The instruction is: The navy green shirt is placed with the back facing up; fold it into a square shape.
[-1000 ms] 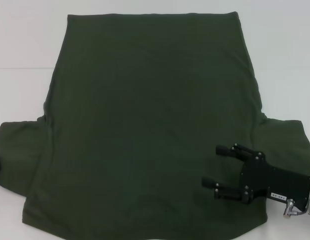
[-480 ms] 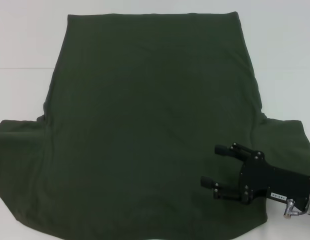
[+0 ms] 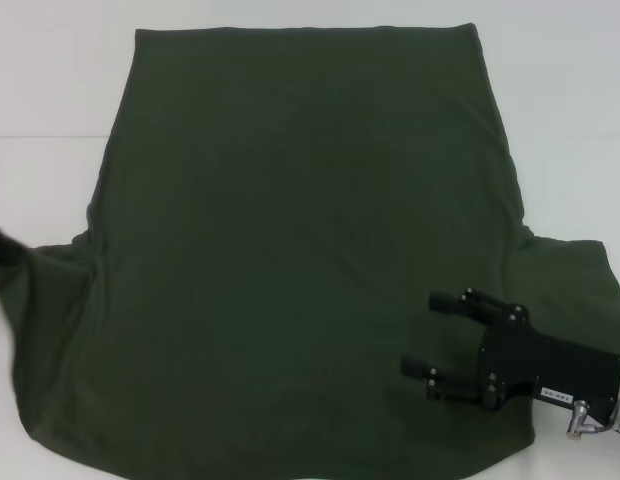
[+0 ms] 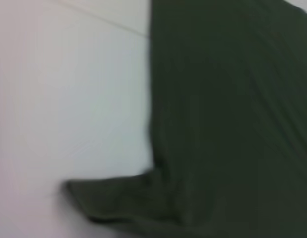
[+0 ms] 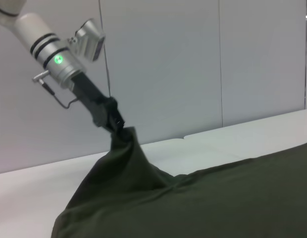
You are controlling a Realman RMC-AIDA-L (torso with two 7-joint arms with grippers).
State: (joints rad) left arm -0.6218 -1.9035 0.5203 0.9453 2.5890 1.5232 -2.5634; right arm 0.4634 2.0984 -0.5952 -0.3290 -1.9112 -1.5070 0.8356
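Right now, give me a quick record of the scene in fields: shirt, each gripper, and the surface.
shirt: navy green shirt, plain side up, spread flat, its left sleeve lifted
left gripper: left gripper shut on the sleeve tip, raised off the table
right gripper: right gripper open, over the shirt's near right part
surface: white table

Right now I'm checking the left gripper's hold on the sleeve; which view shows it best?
The right wrist view: the left gripper is shut on the left sleeve of the navy green shirt, lifting it off the table. The head view catches only the gripper's tip at the frame edge. The left wrist view shows only cloth and table.
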